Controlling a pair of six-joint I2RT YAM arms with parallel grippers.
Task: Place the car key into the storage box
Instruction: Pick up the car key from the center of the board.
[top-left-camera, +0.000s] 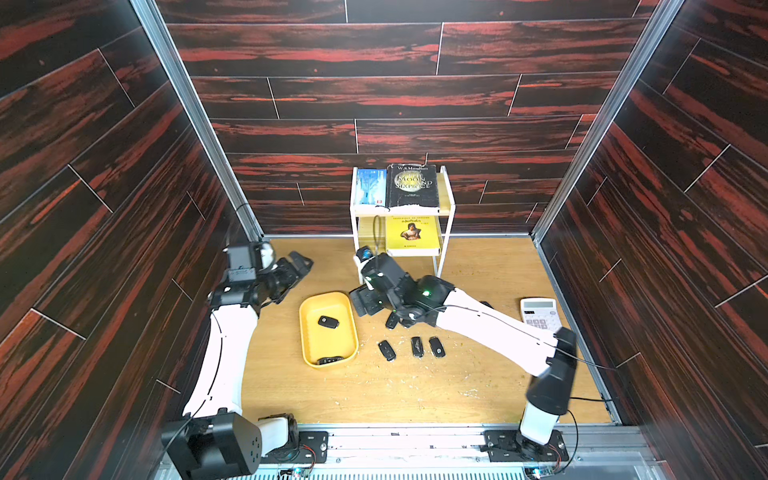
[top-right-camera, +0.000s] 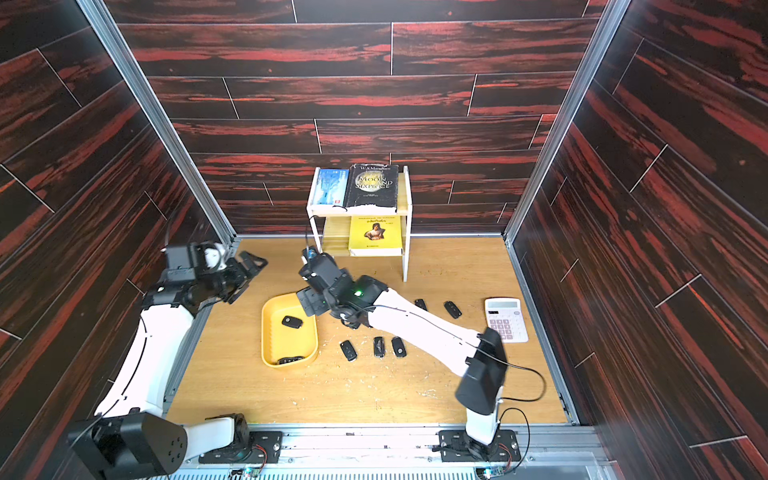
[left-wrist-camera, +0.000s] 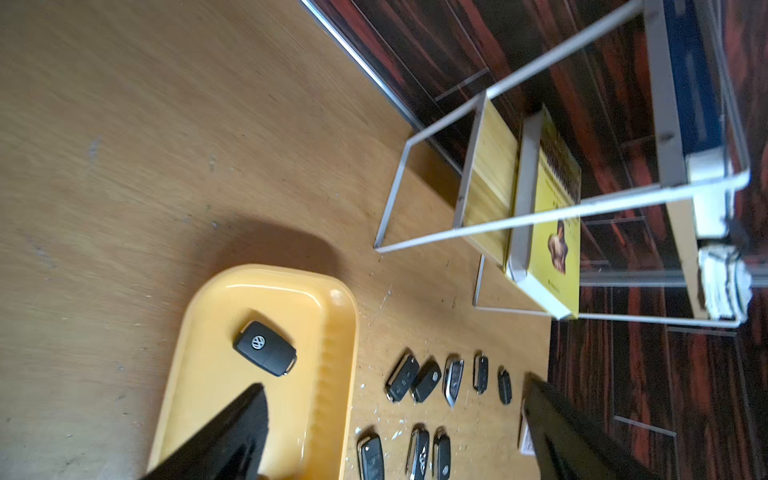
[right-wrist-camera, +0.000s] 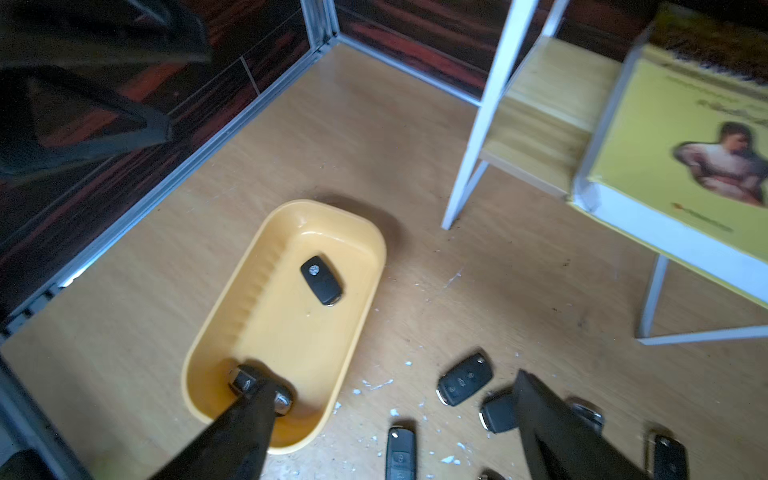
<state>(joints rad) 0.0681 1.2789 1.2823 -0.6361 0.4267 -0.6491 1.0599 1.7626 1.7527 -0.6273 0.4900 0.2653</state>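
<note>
Right wrist view: the right gripper (right-wrist-camera: 390, 380) gapes empty, the left gripper (left-wrist-camera: 395, 382) likewise. The car key (right-wrist-camera: 322, 279) lies inside the storage box (right-wrist-camera: 249, 299). A low retreat might snag its rim, tipping it.

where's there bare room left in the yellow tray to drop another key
The storage box has a bare middle floor, between the far key and the near-end key. The table in front of it is open too. Crowded: the loose keys lying right of the box.
</note>
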